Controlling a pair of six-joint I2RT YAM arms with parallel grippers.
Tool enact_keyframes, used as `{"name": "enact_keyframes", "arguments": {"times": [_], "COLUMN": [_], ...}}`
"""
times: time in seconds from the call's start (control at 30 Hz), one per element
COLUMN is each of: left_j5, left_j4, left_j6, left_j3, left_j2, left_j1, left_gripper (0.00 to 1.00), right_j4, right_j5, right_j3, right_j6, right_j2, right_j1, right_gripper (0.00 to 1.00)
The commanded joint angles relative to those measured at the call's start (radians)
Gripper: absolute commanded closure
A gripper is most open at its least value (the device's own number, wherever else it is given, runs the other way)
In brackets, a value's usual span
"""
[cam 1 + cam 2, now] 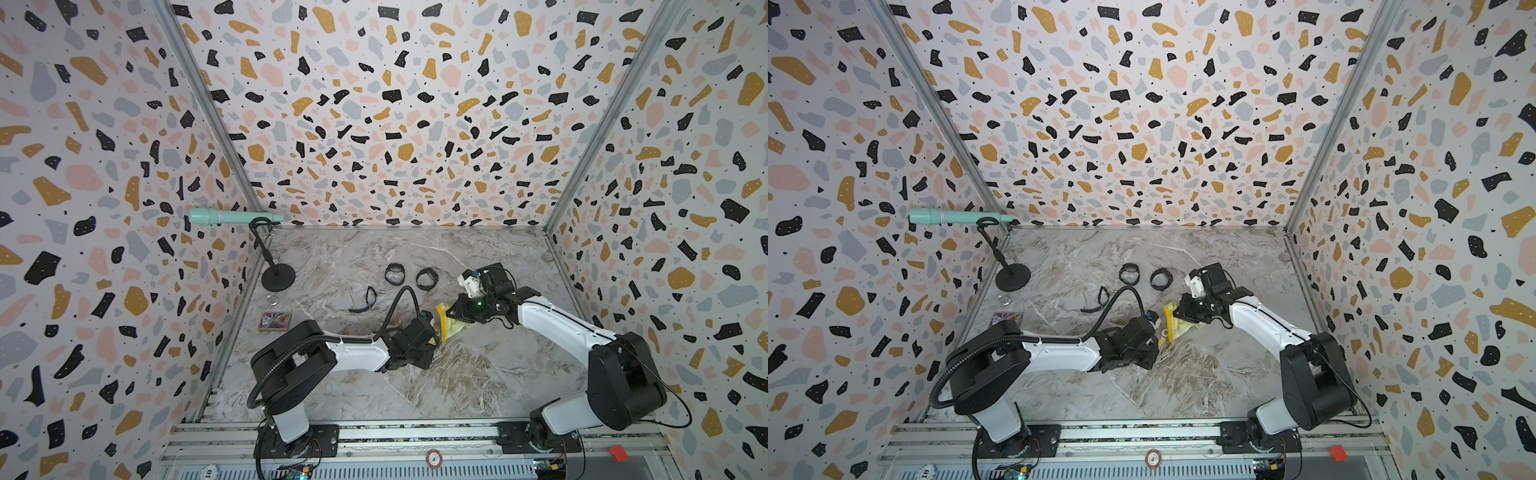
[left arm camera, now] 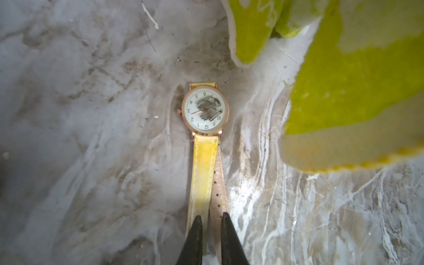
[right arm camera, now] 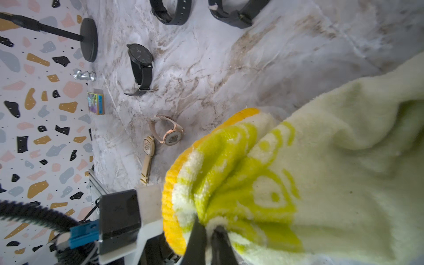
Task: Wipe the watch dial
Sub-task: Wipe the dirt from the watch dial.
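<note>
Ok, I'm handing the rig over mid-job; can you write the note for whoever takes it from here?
Left tool: closed to a narrow gap, seemingly on the pale strap of the rose-gold round wristwatch, which sits on the marble table.
Right tool: shut on the yellow-green terry towel, which hangs beside the watch, not on the dial.
Done: strap secured, towel in hand.
Left: a grey scribble covers the middle of the white dial; bring the towel onto it and wipe it off.
</note>
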Motion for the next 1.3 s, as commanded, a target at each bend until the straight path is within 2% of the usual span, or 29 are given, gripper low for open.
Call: {"name": "enact_keyframes", "arguments": {"times": [0.0,0.47,0.8,1.27], "left_j5": [0.01,0.022,0.027,0.045], "left_j4": [-0.027,-0.001,0.005,0.014], "left_j6": [-0.007,-0.021,-0.017,-0.007], "left_j3": [-0.037,-0.042,-0.051,-0.063], "left_j2": [0.081,0.091,0.095,0.103], "left_j1": [-0.011,-0.012,-0.012,-0.012], "left_gripper": [0.85,0.86,0.87,0.89], "right_j4": [0.079,0.265,0.315,0.217], "right_j5": [-0.05,-0.146,-0.145,0.018], "right_j3": [-0.023,-0.162,-0.189,-0.23], "right_j6": [0.038,0.112,0.145,0.13], "right_j2": [0.017,0.084,0.142,0.147], "right_j1": [0.021,0.028,0.062,0.039], "right_gripper": [1.0,1.0,1.0,1.0]}}
